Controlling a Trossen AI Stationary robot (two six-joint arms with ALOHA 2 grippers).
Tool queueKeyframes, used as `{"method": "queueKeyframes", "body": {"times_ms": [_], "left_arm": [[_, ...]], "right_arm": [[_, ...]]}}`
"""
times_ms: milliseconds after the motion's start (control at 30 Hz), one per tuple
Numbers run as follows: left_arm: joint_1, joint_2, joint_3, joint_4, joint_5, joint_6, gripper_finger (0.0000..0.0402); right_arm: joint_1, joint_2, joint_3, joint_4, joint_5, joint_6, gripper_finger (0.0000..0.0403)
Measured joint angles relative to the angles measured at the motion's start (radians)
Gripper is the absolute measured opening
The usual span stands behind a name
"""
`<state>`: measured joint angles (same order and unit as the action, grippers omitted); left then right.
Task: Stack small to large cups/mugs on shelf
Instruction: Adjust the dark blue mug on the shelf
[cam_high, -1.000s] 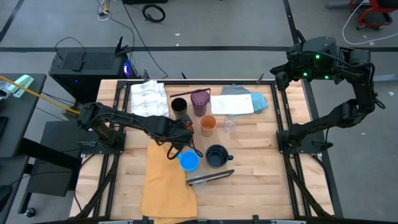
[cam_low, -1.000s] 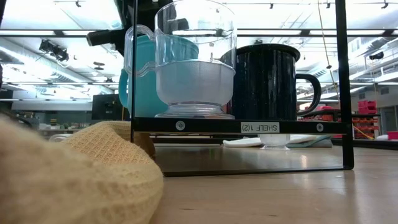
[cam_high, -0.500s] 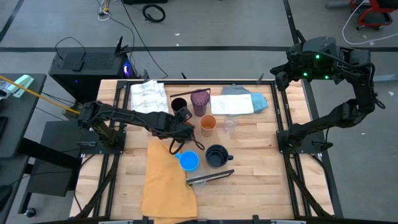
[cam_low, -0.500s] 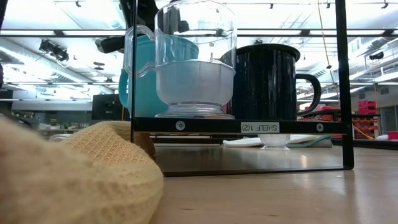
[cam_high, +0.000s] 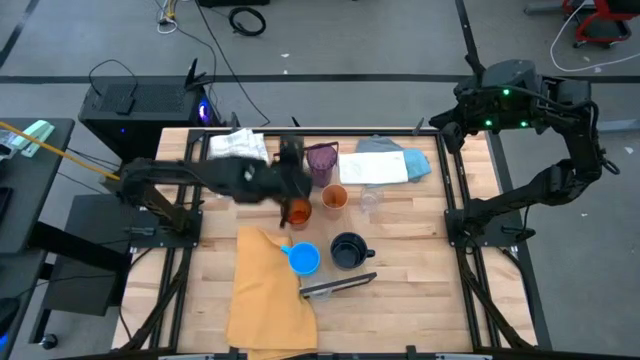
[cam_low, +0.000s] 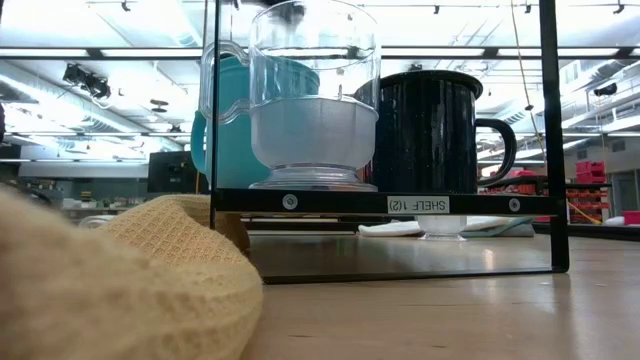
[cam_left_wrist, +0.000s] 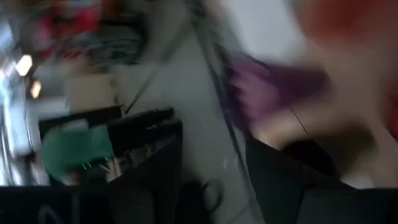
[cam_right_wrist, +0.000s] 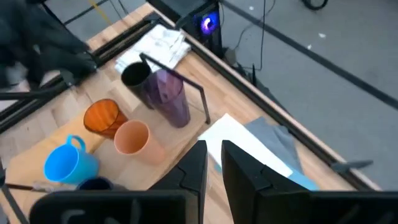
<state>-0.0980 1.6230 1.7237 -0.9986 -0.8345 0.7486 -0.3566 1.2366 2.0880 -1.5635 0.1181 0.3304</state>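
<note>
Reaching arm: the left gripper (cam_high: 288, 192) is seen over the back-left part of the table (cam_high: 420, 290), blurred throughout; whether its fingers are wide or closed cannot be told.
Orange tumbler (cam_high: 297, 212): just beside that gripper, between the black cup (cam_high: 289, 160) and the blue mug (cam_high: 304, 259); it stands on the table, not held.
Wrist picture: smears of purple, orange, green, grey and dark are given by the left wrist view.
Right gripper (cam_right_wrist: 212, 168): raised beyond the table's right rear corner, fingers nearly closed on a thin slit, nothing between them.
Other cups: the purple tumbler (cam_high: 320, 162) is beside the black cup; the peach cup (cam_high: 333, 199) and a faint clear cup (cam_high: 370, 203) are in the middle; the navy mug (cam_high: 347, 250) is beside the blue mug.
Shelf (cam_low: 380, 204): at the table's front, its top cut off in the low view; whether the mugs stand on it or behind it cannot be told.
Yellow cloth (cam_low: 120, 290): the low view's left corner is filled by it.
</note>
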Motion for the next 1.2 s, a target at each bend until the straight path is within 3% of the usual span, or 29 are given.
{"method": "queueKeyframes", "body": {"times_ms": [133,267,333,467,600,800,933,1000,1200], "left_arm": [[0.035,-0.002,0.278,0.058,0.081,-0.203,0.0172],[0.068,-0.004,0.475,0.173,0.345,-0.313,0.0175],[0.069,-0.003,0.535,0.23,0.401,-0.314,0.0177],[0.06,-0.003,0.591,0.275,0.41,-0.304,0.0176],[0.055,0.002,0.592,0.233,0.492,-0.374,0.0173],[0.055,0.047,0.591,0.147,0.616,-0.531,0.0178],[0.045,0.077,0.59,0.078,0.628,-0.554,0.0177],[0.043,0.083,0.59,0.079,0.628,-0.549,0.0174],[0.044,0.061,0.59,0.192,0.627,-0.49,0.0172]], "right_arm": [[0.0,0.0,0.0,0.062,-0.063,-0.047,0.0054],[0.0,-0.004,-0.018,0.103,-0.216,-0.111,0.0054],[0.0,-0.016,-0.06,0.117,-0.306,-0.135,0.0054],[0.038,-0.078,-0.236,0.203,-0.479,-0.158,0.0054],[0.13,-0.163,-0.504,0.438,-0.618,-0.08,0.0054],[0.319,-0.23,-0.875,0.945,-0.636,0.12,0.0054],[0.425,-0.193,-1.029,1.253,-0.636,0.216,0.0054],[0.468,-0.155,-1.064,1.323,-0.634,0.241,0.0054],[0.544,0.004,-1.066,1.313,-0.551,0.19,0.0054]]}}
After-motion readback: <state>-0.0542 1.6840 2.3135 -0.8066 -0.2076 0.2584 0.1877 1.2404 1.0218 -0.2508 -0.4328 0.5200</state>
